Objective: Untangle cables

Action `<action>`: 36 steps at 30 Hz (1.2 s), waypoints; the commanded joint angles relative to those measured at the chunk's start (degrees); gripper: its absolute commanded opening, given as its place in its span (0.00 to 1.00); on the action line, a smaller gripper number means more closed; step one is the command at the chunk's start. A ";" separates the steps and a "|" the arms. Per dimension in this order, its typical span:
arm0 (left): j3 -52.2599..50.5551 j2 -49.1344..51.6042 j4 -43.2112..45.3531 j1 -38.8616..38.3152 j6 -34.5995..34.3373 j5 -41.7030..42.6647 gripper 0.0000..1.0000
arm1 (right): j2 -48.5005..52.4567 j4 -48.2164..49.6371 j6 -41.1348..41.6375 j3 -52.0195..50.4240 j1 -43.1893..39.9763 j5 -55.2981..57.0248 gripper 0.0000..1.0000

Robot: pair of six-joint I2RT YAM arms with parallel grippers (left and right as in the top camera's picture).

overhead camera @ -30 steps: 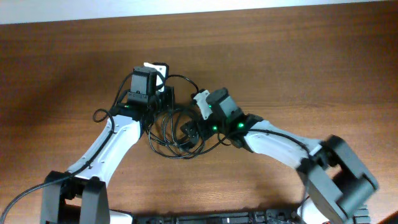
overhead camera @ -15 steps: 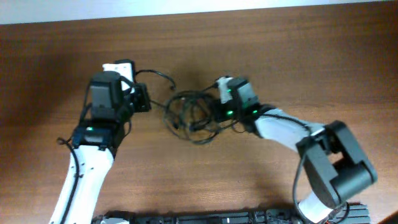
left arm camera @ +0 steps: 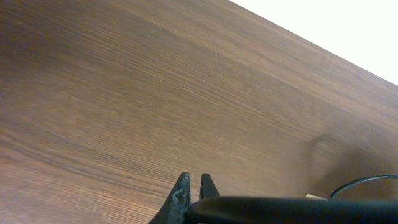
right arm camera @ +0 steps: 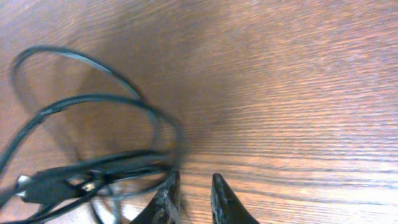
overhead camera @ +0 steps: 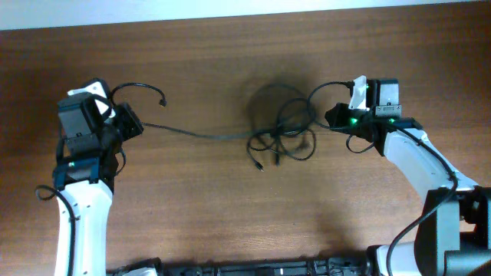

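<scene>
The cables are thin black cords. A loose knotted clump point(overhead camera: 281, 136) hangs in the middle over its own shadow. One cord point(overhead camera: 192, 133) runs taut from the clump to my left gripper point(overhead camera: 138, 125), which is shut on it; its free end point(overhead camera: 157, 96) curls above that gripper. In the left wrist view the left gripper point(left arm camera: 194, 182) has its tips pressed together, with a blurred black cord point(left arm camera: 280, 210) close across the bottom. My right gripper point(overhead camera: 332, 119) is at the clump's right side with a cord loop point(overhead camera: 314, 93) rising from it. In the right wrist view the right gripper point(right arm camera: 194, 183) has its tips slightly apart, and the cables point(right arm camera: 93, 169) pass by the left finger.
Brown wooden table point(overhead camera: 230, 222) all around. Its far edge meets a white wall point(overhead camera: 230, 9). A small plug end point(overhead camera: 261, 165) dangles below the clump. Each arm's own thicker wire point(overhead camera: 46, 193) trails near its base.
Both arms have swung apart, the left far to the left, the right to the right. The tight clump has been pulled open, moved right, and one cord is now stretched out straight.
</scene>
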 commanded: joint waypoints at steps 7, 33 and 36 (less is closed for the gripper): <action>1.03 -1.38 1.09 0.68 -0.15 -3.76 0.02 | -0.74 -0.46 -0.44 -0.09 -0.46 -4.37 0.36; 0.63 9.31 -9.14 -2.75 -26.62 19.80 0.99 | -0.72 -1.14 -0.46 -0.09 2.60 -4.33 0.99; 0.63 10.16 -8.79 -8.04 -36.04 19.78 0.99 | -0.72 -2.05 -0.44 -0.09 2.60 -4.33 0.99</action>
